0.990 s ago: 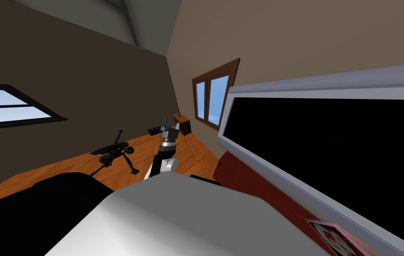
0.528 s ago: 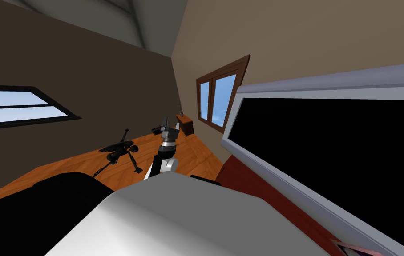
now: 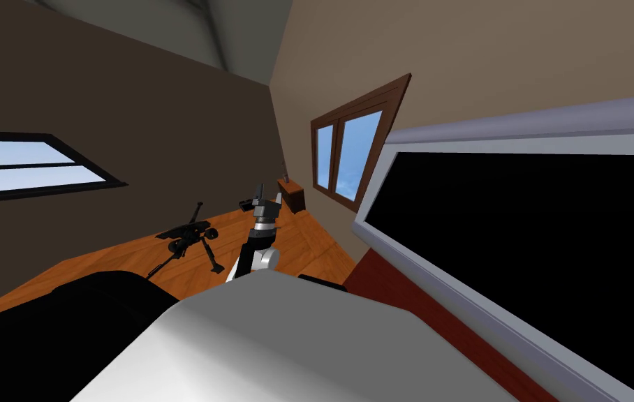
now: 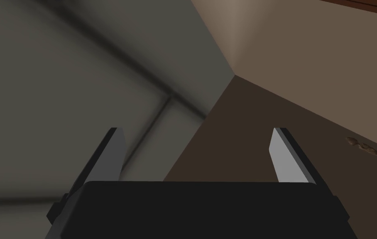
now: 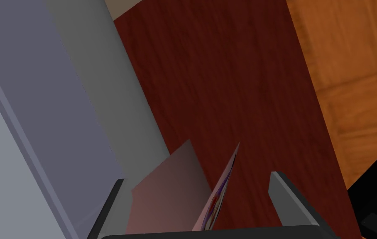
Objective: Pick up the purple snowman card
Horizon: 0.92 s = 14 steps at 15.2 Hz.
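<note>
The folded card is being straddled by the right gripper, its fingers spread wide, above the dark red table. The left gripper is being held wide open.

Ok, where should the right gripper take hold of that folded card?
Probably across both leaves of the card, from above: it stands on the dark red surface as a V between the open fingers of the right gripper, so closing presses them together.

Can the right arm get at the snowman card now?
Probably yes: the card stands between the open fingers of the right gripper on the dark red surface, with nothing across it, though a grey frame crowds one finger.
</note>
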Available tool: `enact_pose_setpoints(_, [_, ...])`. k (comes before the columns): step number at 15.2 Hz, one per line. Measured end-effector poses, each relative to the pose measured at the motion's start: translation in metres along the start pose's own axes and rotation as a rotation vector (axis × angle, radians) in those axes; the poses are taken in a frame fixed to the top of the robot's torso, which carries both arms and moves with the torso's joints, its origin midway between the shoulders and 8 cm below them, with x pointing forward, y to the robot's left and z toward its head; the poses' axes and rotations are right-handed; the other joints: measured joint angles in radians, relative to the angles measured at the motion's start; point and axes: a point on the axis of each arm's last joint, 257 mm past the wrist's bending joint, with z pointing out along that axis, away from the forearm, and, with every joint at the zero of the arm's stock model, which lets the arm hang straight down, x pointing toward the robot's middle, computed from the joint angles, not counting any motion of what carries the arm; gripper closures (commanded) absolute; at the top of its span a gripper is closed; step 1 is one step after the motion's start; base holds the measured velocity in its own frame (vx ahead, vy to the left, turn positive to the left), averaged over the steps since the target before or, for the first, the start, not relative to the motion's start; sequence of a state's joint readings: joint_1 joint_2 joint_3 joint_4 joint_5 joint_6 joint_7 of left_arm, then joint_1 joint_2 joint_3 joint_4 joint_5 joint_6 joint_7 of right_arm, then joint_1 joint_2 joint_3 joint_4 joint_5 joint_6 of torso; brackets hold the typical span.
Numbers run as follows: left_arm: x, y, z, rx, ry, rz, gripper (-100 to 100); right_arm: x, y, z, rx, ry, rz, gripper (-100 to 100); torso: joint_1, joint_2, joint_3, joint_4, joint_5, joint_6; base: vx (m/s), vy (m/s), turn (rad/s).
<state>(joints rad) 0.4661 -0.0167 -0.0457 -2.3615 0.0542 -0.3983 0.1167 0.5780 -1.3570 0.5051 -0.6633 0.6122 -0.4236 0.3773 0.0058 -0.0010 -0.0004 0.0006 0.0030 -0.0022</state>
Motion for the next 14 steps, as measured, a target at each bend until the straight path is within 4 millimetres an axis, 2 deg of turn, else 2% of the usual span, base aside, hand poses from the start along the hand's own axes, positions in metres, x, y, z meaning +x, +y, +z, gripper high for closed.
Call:
enact_pose_setpoints(12, [0.000, 0.000, 0.000, 0.000, 0.000, 0.000, 0, 0.007, 0.002, -0.001, -0.007, 0.017, -0.019, -100, -0.001, 0.001, 0.001, 0.000, 0.000, 0.000, 0.004, 0.011, 0.017])
enact_pose_setpoints(14, [0.000, 0.000, 0.000, 0.000, 0.000, 0.000, 0, 0.009, 0.012, 0.004, -0.012, 0.018, -0.014, -100, -0.004, 0.002, 0.001, 0.001, -0.001, 0.000, -0.029, -0.034, 0.100])
